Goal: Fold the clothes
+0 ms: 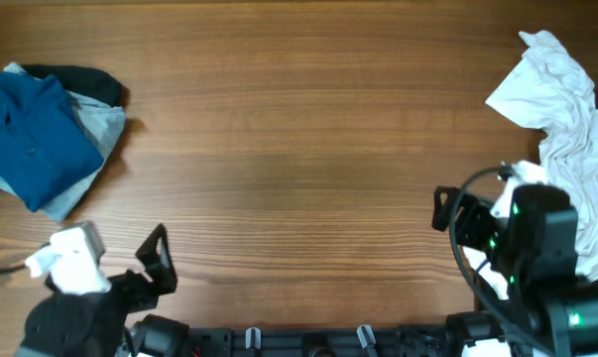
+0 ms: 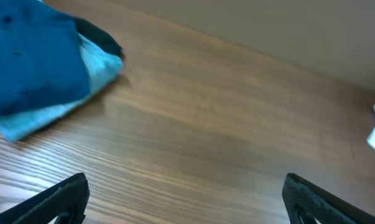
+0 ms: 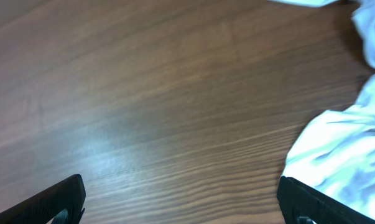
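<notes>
A stack of folded clothes lies at the far left, a blue shirt on top of grey and black pieces; it also shows in the left wrist view. A crumpled white garment is heaped at the right edge, and its edge shows in the right wrist view. My left gripper is open and empty over bare wood near the front left. My right gripper is open and empty, just left of the white garment.
The wooden table spans the view. The table's near edge runs along the bottom by the arm bases.
</notes>
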